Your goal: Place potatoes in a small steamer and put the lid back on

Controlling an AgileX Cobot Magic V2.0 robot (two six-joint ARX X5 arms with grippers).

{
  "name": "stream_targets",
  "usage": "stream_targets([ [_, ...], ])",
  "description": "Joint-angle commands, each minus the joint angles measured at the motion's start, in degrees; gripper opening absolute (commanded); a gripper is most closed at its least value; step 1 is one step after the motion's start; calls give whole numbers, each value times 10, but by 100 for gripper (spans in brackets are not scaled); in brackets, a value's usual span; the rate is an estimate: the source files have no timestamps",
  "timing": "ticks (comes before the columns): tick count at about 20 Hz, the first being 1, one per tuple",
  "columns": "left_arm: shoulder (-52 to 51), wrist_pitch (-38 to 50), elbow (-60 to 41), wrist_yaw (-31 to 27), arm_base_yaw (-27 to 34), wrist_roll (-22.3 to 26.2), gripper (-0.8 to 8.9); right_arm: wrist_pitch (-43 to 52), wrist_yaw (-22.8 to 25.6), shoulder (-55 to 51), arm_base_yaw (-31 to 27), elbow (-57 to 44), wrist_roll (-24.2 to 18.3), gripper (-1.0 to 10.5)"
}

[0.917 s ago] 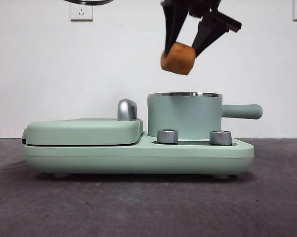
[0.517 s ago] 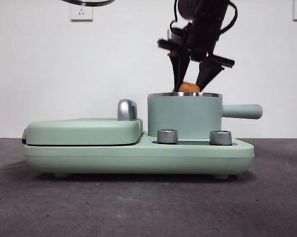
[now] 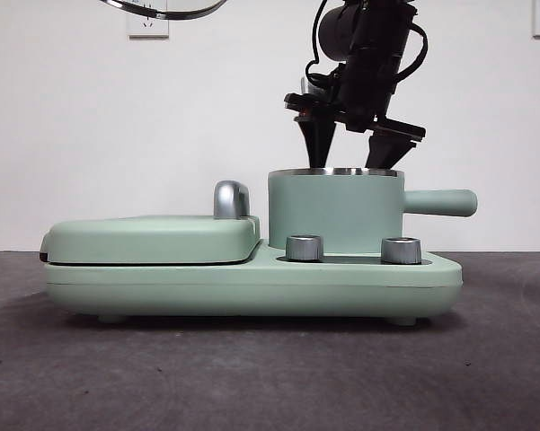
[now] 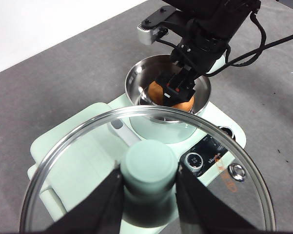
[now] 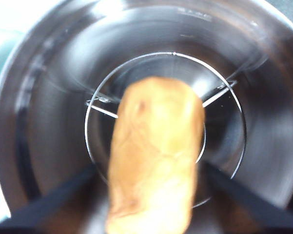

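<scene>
Inside the small steamer (image 4: 168, 105), between the lowered tips of the right end effector (image 3: 350, 154), the potato (image 5: 155, 161) sits low in the steel bowl, its top out of sight below the chrome rim in the front view. The right wrist view shows the jaws spread wide of the potato on either side with gaps between, so the end effector appears released, though blur keeps contact from being ruled out entirely. To finish this step well, the right end effector should rise straight up out of the pot without brushing the rim or dragging the potato. The left end effector (image 4: 148, 195) is clenched on the mint knob of the lid (image 4: 146, 170), held above and to one side of the pot, and should wait until the right arm clears before descending level onto the rim.
</scene>
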Motion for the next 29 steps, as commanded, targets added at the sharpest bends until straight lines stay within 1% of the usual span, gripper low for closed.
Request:
stream_targets([
  [1, 6, 16, 18, 3, -4, -3, 17, -10, 0, 10, 3, 30, -6, 505],
  [2, 6, 16, 18, 3, -4, -3, 17, -28, 0, 7, 3, 52, -7, 505],
  [4, 10, 22, 18, 3, -4, -3, 17, -108, 8, 0, 3, 122, -19, 505],
  [5, 13, 24, 18, 3, -4, -3, 17, -112, 22, -17, 3, 127, -22, 505],
  [7, 19, 27, 18, 3, -5, -3, 17, -113, 29, -54, 4, 115, -29, 504],
  [9, 25, 37, 18, 4, -7, -3, 17, -114, 35, -101, 4, 76, -42, 504],
  [11, 29, 52, 18, 8, -8, -5, 17, -114, 42, -171, 3, 0, -54, 503],
  [14, 38, 82, 18, 42, -10, -13, 17, -113, 90, -307, 3, -156, -56, 502],
  [15, 43, 95, 18, 52, -13, -19, 17, -114, 92, -346, 3, -198, -56, 502],
  [17, 57, 124, 18, 57, -23, -22, 17, -113, 78, -440, 8, -298, -56, 502],
  [20, 90, 170, 18, 57, -47, -22, 17, -97, 74, -588, 33, -442, -54, 502],
  [21, 102, 181, 18, 57, -53, -22, 17, -71, 72, -636, 41, -484, -42, 502],
  [24, 149, 225, 18, 57, -71, -21, 17, 38, 24, -793, 66, -614, -18, 502],
  [26, 181, 259, 18, 57, -79, -19, 17, 77, 23, -880, 73, -676, 4, 502],
  [29, 229, 319, 18, 57, -82, -15, 17, 93, 24, -976, 74, -730, 36, 502],
])
